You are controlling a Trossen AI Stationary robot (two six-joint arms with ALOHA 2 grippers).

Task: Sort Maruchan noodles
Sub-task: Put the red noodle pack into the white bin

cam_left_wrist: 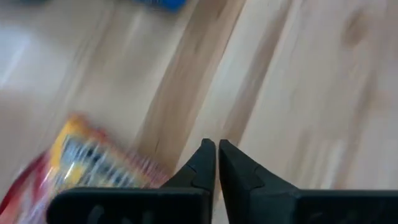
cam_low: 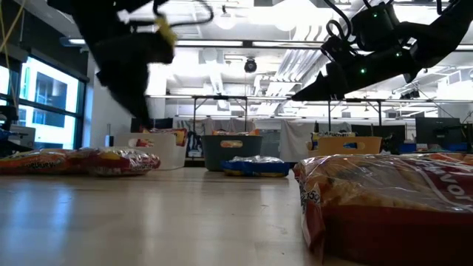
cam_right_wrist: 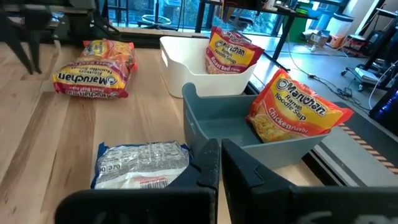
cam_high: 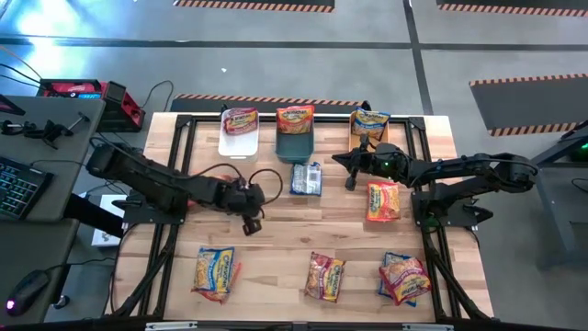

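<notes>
The wooden table (cam_high: 276, 241) carries three bins along its far edge and loose Maruchan noodle packets across the rest. The white bin (cam_high: 238, 142) holds a pink-red packet (cam_high: 241, 119), the teal bin (cam_high: 296, 143) an orange packet (cam_high: 295, 117), and the orange bin (cam_low: 346, 145), mostly covered from above, a blue-and-yellow packet (cam_high: 369, 122). Both arms reach inward over the middle of the table. The right gripper (cam_high: 351, 168) hangs just beside the teal bin, between it and the orange bin, with its fingers pressed together and holding nothing. The left gripper (cam_high: 254, 221) hovers over bare wood near the table's centre, its fingertips likewise closed with only a hairline gap and nothing held. Loose packets: a blue packet lying face down (cam_high: 306, 178) just in front of the teal bin; an orange packet (cam_high: 383, 201) beneath the right arm; a blue-and-yellow packet (cam_high: 215, 273) at the near left; an orange-brown packet (cam_high: 325, 277) at near centre; and a pink-red packet (cam_high: 404, 279) lying on top of a blue one at the near right.
</notes>
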